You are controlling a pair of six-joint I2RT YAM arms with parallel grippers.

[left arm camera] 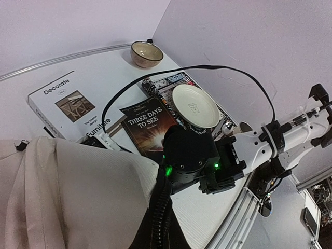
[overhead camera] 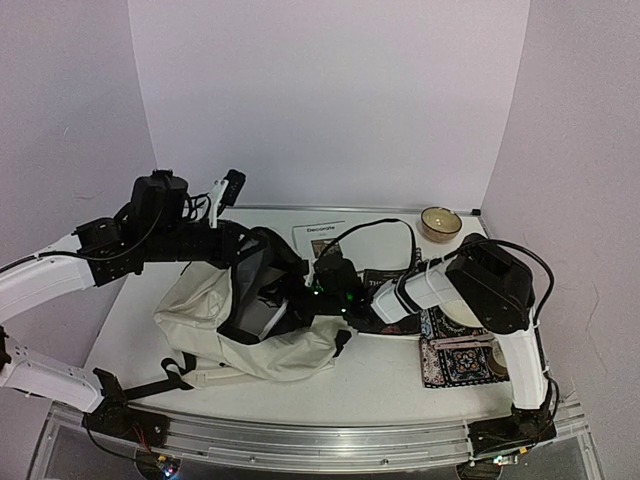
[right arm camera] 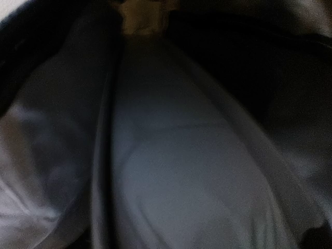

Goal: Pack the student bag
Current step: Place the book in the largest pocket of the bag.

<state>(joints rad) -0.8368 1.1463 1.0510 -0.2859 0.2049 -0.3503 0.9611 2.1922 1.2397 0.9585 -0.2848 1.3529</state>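
The student bag [overhead camera: 200, 300], cream with black zippers and straps, lies on the table left of centre with its mouth open to the right. My left gripper [overhead camera: 240, 245] is at the bag's upper rim and holds the zipper edge [left arm camera: 158, 207] raised. Its fingers show at the bottom centre of the left wrist view. My right arm's black wrist [overhead camera: 335, 280] with green lights reaches into the bag's mouth, and it also shows in the left wrist view [left arm camera: 192, 155]. Its fingers are hidden inside. The right wrist view shows only the bag's dark grey lining [right arm camera: 171, 171].
A white "Decorate" book [overhead camera: 320, 235] lies behind the bag. A dark "Three Days to See" book [left arm camera: 148, 124] lies beside it. A white plate [left arm camera: 195, 106] sits on a patterned mat [overhead camera: 455, 355] at the right. A tan bowl [overhead camera: 440, 222] stands at the back right.
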